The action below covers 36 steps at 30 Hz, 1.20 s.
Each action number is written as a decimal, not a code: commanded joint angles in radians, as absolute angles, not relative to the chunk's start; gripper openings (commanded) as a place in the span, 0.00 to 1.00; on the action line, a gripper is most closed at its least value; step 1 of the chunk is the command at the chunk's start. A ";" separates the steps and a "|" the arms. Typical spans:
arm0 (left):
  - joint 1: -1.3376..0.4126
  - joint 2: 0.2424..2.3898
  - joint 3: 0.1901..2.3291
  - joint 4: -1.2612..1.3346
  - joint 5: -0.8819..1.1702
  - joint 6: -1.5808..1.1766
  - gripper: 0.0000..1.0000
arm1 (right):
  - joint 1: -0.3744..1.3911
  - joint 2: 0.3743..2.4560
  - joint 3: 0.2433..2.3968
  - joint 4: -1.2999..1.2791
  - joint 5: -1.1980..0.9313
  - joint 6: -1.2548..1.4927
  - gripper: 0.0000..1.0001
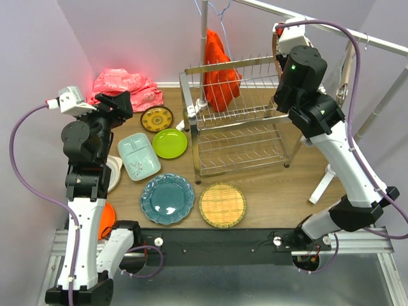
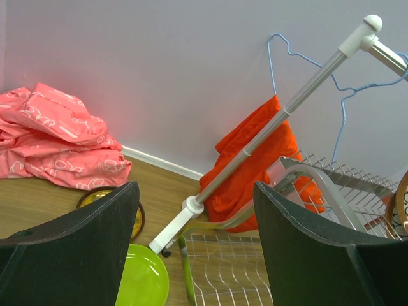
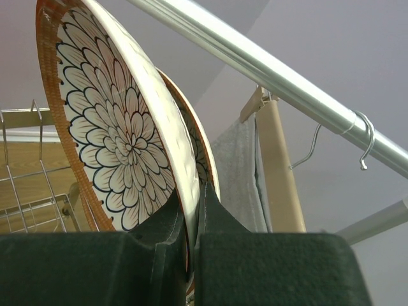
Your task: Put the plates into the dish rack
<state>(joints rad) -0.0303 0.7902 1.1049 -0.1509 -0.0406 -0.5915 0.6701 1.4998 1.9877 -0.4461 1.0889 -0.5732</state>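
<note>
**Pinching a plate by its edge, high over the rack**

Gripping only the rim, the right jaws are closed on the white petal-patterned plate, which stands nearly on edge above the right end of the dish rack. With so little of the plate held, it may well pivot or slip if it knocks a tine on the way down, then drop onto the wires. A second patterned rim shows just behind it in the right wrist view. I cannot tell whether that is another plate. The metal rail passes close overhead, so any lift risks a clash. The red-orange cloth hangs down over the back of the upper tier and could snag a plate slotted at that end.

The left jaws stand wide open and empty, raised above the worktop left of the rack.

On the wooden worktop lie the teal scalloped plate, woven-yellow plate, lime green plate, mint tray and a small dark-yellow round. A pink cloth bundle sits in the far corner against pale lilac walls.
</note>
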 commanded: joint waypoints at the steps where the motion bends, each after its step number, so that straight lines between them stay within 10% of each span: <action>1: -0.018 0.788 1.100 -0.127 -0.015 -0.591 0.81 | 0.664 1.440 1.976 -0.325 1.120 -0.537 0.01; 22: -0.009 0.793 1.100 -0.123 -0.005 -0.595 0.81 | 0.652 1.385 1.838 -0.321 1.144 -0.453 0.01; 36: -0.009 0.798 1.095 -0.115 -0.005 -0.598 0.81 | 0.652 1.391 1.858 -0.347 1.144 -0.410 0.19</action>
<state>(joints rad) -0.0147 0.7998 1.1046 -0.1371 -0.0250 -0.5926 0.6598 1.4277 1.8320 -0.4133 1.0973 -0.4419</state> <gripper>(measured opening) 0.812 0.155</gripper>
